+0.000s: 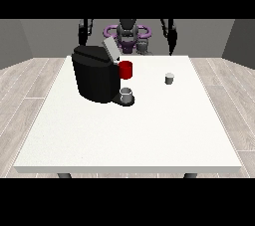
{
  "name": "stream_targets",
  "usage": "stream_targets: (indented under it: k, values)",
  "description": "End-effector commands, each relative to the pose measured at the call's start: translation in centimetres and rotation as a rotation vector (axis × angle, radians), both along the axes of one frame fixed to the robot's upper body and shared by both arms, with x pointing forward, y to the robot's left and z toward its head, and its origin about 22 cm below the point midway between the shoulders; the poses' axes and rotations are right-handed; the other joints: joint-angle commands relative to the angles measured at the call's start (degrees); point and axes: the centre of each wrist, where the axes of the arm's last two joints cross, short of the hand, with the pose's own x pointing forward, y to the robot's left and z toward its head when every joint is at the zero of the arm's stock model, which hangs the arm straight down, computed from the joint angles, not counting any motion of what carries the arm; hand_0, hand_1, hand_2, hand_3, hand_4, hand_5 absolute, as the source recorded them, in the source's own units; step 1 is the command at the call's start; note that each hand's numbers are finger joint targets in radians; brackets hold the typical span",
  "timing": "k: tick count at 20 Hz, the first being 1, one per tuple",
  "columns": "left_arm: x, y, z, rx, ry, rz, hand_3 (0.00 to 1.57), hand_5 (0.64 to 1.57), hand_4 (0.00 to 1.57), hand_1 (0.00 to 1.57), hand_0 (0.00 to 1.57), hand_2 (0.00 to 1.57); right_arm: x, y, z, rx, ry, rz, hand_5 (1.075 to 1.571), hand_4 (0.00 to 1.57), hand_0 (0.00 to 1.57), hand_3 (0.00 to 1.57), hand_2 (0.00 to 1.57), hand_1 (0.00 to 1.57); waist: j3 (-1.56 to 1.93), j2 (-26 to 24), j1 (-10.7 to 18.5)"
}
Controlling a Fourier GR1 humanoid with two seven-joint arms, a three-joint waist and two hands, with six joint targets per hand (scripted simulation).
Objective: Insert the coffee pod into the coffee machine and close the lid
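Standing apart, the coffee pod [170, 78] faces the coffee machine [94, 73], lid [110, 50] raised.

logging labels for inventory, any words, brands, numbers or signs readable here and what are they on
None: no text, brand, number or sign can be read anywhere.
The coffee machine, its raised lid, the red part, the cup on its base and the coffee pod on the table show plain surfaces.

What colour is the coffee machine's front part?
Red, on the black coffee machine; front view.
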Motion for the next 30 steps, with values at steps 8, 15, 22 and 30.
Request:
stream_targets:
  k: [8, 15, 22, 30]
  values:
    - [2.1, 5.4, 3.3, 0.186, -0.19, -0.049, 0.0, 1.571, 0.0, 0.0, 0.0, 0.0, 1.6, 0.2, 1.5, 0.078, -0.144, -0.148, 1.571, 0.11, 0.0, 0.0, 0.0, 0.0, 1.78, 0.2, -2.6]
    - [5.8, 9.8, 4.6, 0.226, -0.125, 0.016, 0.0, 1.571, 0.0, 0.0, 0.0, 0.0, 1.5, 0.5, 1.5, 0.073, -0.237, -0.054, 1.571, 0.22, 0.0, 0.0, 0.0, 0.0, 1.75, 5.5, -8.5]
    - [7.6, 12.9, 3.3, 0.275, -0.002, 0.021, 0.0, 1.571, 0.0, 0.0, 0.0, 0.0, 1.9, 3.4, 3.7, 0.103, -0.258, -0.014, 1.571, 0.19, 0.0, 0.0, 0.0, 0.0, 1.73, 7.0, -10.2]
    - [10.4, 12.6, 3.4, 0.361, 0.026, 0.056, 0.0, 1.571, 0.0, 0.0, 0.0, 0.0, 2.2, 5.7, 2.9, 0.095, -0.277, -0.016, 1.571, 0.26, 0.0, 0.0, 0.0, 0.0, 1.74, 10.8, -10.4]
